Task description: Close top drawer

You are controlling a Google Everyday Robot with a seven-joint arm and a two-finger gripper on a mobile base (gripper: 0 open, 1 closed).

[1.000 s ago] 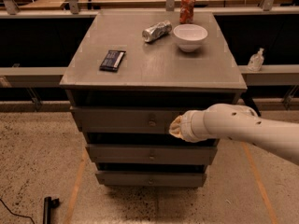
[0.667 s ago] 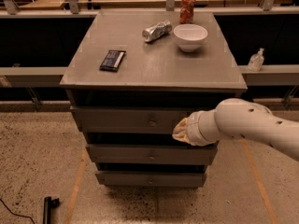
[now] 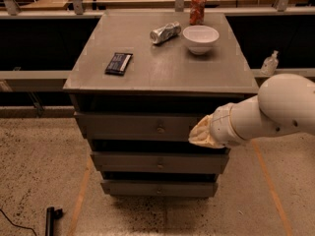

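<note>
Looking at the camera view, where does the top drawer (image 3: 130, 127) sit?
— Centre of the frame, directly under the grey counter (image 3: 162, 77). A dark band shows between the counter's edge and the drawer front, so I judge it is not fully home. Its small knob (image 3: 160, 128) is at the middle of the panel.

And the end effector (image 3: 203, 132)?
— It comes in from the right of the frame on the white arm (image 3: 280, 107). Its pale tip is over the right part of the drawer front, to the right of the knob and low on the panel. The fingers are pressed together. I cannot say for sure that it touches the wood.

What could go wrong from here?
— The tip is off centre. A push there could skew the drawer on its runners and jam it short of closed. It also sits near the panel's lower edge, so it could slide off into the dark gap above the middle drawer (image 3: 160, 162) and lose the push.

Anything on top at risk?
— A hard shove would jolt the cabinet. The upright red can (image 3: 198, 9) at the far edge looks the likeliest to tip. The white bowl (image 3: 201, 37), the crushed can (image 3: 165, 32) on its side and the dark packet (image 3: 118, 63) lie low and should stay put
</note>
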